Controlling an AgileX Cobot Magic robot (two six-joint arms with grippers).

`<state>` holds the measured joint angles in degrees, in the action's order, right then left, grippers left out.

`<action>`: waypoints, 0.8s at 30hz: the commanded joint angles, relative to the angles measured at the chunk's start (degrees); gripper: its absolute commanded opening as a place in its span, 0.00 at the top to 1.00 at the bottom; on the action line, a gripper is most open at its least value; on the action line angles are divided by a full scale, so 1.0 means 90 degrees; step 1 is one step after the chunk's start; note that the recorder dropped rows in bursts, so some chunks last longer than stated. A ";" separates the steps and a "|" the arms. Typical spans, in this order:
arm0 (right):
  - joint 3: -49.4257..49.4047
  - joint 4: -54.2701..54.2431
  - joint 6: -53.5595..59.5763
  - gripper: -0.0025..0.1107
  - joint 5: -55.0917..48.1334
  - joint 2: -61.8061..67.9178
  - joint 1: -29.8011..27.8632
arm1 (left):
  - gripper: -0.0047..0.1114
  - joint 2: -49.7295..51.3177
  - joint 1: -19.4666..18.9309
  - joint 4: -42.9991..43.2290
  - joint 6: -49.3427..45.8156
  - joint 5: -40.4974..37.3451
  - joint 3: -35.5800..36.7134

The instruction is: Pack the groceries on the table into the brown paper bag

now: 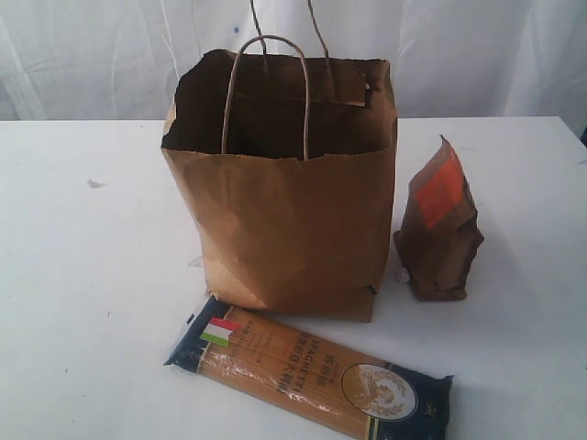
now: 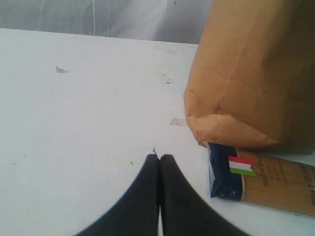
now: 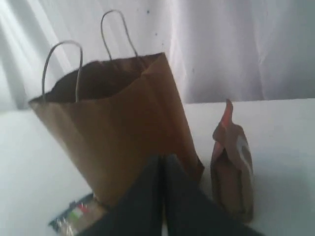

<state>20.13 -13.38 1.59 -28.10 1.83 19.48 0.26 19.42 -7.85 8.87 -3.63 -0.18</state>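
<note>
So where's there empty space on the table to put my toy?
The widest bare table is left of the brown paper bag. More lies right of the brown-orange pouch. Crowded: between bag and pouch, and by the spaghetti pack.

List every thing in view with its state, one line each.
brown paper bag: upright, mouth open, handles up.
spaghetti pack: lying flat on the table, outside the bag.
brown-orange pouch: standing upright beside the bag, top pinched shut.
left hand: shut, empty.
right hand: shut, empty.
</note>
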 commanded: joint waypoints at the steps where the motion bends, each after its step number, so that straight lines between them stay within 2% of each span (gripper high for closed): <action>1: 0.1234 0.0078 0.0805 0.98 -0.1911 0.0851 -0.0022 | 0.96 -0.0029 -0.0005 -0.0067 0.0015 0.0022 0.0020; 5: 0.2089 0.0395 0.0805 0.97 -0.2629 0.1931 -0.0022 | 0.96 -0.0029 -0.0005 -0.0067 0.0015 0.0022 0.0020; 7: 0.2406 0.0486 0.0820 0.92 -0.2678 0.2436 -0.0022 | 0.96 -0.0029 -0.0005 -0.0067 0.0015 0.0022 0.0020; 9: 0.2693 0.0552 0.0998 0.82 -0.2564 0.2958 -0.0022 | 0.96 -0.0029 -0.0005 -0.0067 0.0015 0.0022 0.0020; 14: 0.2988 0.0635 0.1299 0.48 -0.1651 0.3933 -0.0022 | 0.96 -0.0029 -0.0005 -0.0067 0.0015 0.0022 0.0020; 15: 0.3028 0.0646 0.1299 0.45 -0.1517 0.4083 -0.0022 | 0.96 -0.0029 -0.0005 -0.0067 0.0015 0.0022 0.0020; 24: 0.3938 0.0670 0.1299 0.44 -0.1229 0.6338 -0.0082 | 0.96 -0.0029 -0.0005 -0.0067 0.0015 0.0022 0.0020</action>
<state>52.49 -7.82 12.85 -40.13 53.17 19.48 0.26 19.42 -7.85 8.87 -3.63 -0.18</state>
